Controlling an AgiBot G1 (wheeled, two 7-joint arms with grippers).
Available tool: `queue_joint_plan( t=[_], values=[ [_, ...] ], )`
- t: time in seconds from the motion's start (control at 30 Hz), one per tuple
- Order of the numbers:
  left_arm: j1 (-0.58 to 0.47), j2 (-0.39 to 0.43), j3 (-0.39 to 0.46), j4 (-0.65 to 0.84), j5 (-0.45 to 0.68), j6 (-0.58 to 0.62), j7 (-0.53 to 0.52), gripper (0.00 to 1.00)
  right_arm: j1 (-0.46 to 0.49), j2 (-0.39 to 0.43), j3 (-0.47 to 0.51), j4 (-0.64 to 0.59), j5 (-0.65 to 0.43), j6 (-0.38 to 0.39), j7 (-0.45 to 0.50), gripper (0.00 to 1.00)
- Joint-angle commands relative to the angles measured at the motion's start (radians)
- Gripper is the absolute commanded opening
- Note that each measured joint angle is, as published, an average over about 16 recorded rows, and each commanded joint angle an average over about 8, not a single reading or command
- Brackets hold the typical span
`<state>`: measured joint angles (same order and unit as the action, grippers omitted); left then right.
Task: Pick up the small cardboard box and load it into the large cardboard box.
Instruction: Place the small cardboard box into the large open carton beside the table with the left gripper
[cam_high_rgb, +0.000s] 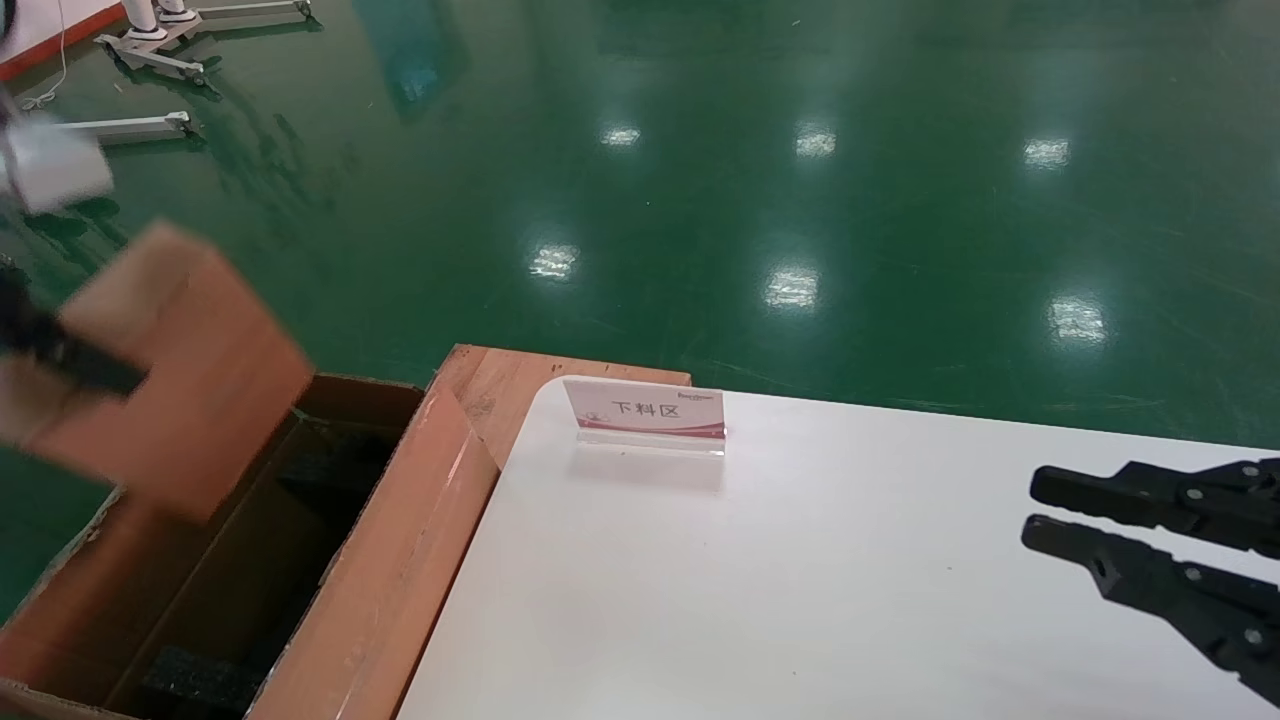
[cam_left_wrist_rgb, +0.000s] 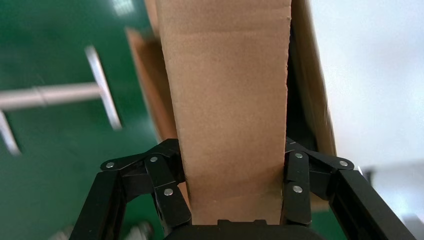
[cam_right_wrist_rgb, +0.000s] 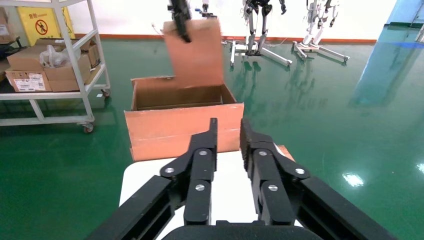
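Small box (cam_high_rgb: 175, 370) hangs tilted in the head view, pinched by the left claw (cam_high_rgb: 60, 350) over the large box (cam_high_rgb: 380, 560) beside the bench (cam_high_rgb: 800, 580); the right claw (cam_high_rgb: 1035, 510) rests idle, slightly parted. Left wrist: fingers (cam_left_wrist_rgb: 295, 187) clamp both side walls of the small box (cam_left_wrist_rgb: 230, 110). It looks light, stiff, crushable; grip low on firm walls. Right wrist: it hovers above the large box (cam_right_wrist_rgb: 182, 125).
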<state>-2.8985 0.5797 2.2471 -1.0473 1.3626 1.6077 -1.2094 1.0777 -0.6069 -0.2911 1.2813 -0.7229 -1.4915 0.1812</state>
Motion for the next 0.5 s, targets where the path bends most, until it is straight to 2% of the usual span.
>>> queue_joint_plan(
  t=[0.03,0.23,0.5],
  values=[
    [-0.002,-0.001,0.07,0.013,-0.029,0.003,0.004,0.0,0.0,0.0,0.0,0.0,0.0,0.0,0.0,1.0],
    [-0.007,0.019,0.207,0.086,-0.108,-0.01,0.061,0.0,0.0,0.0,0.0,0.0,0.0,0.0,0.0,1.0],
    [0.013,0.007,0.26,0.156,-0.157,-0.032,0.108,0.0,0.0,0.0,-0.001,0.0,0.001,0.0,0.0,1.0]
  ],
)
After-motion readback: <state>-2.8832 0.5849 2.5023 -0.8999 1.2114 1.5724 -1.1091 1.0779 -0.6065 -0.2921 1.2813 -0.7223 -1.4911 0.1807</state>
